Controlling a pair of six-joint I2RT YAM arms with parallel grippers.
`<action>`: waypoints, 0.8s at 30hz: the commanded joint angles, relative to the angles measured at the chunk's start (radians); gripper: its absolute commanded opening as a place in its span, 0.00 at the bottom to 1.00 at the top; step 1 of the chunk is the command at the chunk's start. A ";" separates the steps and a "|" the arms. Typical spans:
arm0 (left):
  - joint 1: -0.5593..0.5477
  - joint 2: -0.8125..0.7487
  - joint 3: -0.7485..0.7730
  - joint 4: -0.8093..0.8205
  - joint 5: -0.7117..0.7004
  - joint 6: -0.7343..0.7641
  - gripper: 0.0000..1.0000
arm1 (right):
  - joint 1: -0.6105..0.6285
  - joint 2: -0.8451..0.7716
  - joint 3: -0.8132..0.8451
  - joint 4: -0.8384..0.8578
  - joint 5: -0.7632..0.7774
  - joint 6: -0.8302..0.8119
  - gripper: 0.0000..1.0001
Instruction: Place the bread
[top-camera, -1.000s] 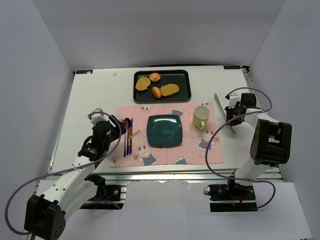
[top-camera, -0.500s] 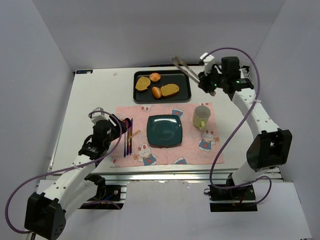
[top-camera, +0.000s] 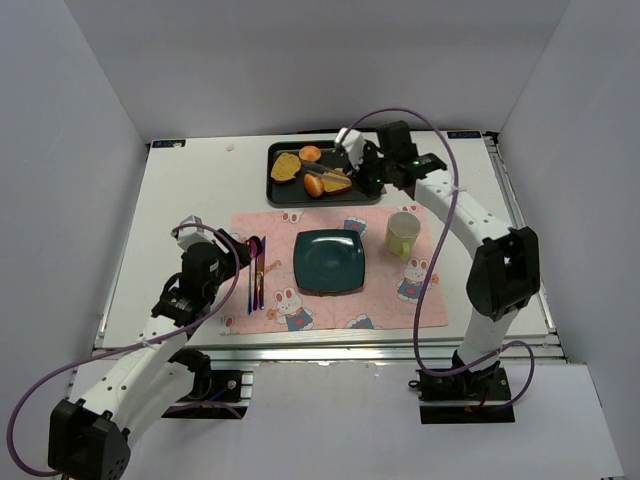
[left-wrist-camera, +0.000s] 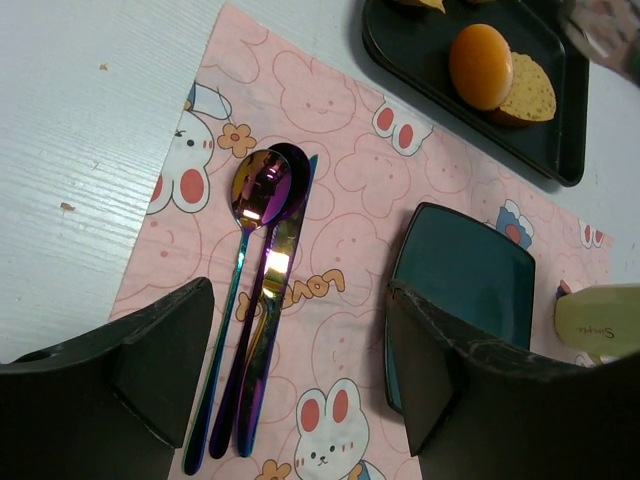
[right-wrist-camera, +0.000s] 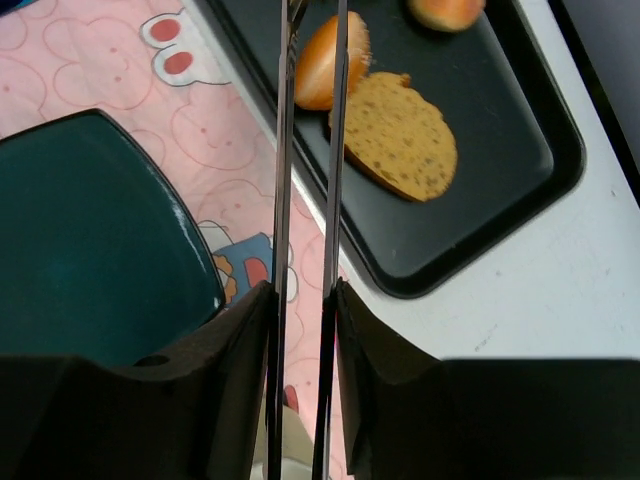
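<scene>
So far nothing is placed: the bread (top-camera: 285, 166) lies on the tray (top-camera: 290, 193) beyond the empty plate (top-camera: 329, 262). Tongs (right-wrist-camera: 335, 150) are pinched by the right pincer (right-wrist-camera: 303, 340), nothing gripped. The left pincer (left-wrist-camera: 300, 360) is spread, empty.

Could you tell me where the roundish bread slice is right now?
Top view: the bread lies at the left end of the black tray, beside the far orange roll.

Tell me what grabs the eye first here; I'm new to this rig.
The right gripper reaches far out, clamping long metal tongs over an orange roll on the black tray at the back. Nearer, a square teal plate sits centred on a pink bunny placemat.
</scene>
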 joint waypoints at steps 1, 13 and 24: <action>0.001 -0.016 0.023 -0.029 -0.021 -0.004 0.79 | 0.081 0.034 0.039 0.059 0.080 -0.103 0.36; 0.001 -0.030 0.013 -0.040 -0.034 -0.010 0.79 | 0.190 0.150 0.064 0.169 0.310 -0.318 0.34; 0.001 -0.024 0.006 -0.026 -0.034 -0.010 0.79 | 0.214 0.208 0.070 0.260 0.370 -0.400 0.40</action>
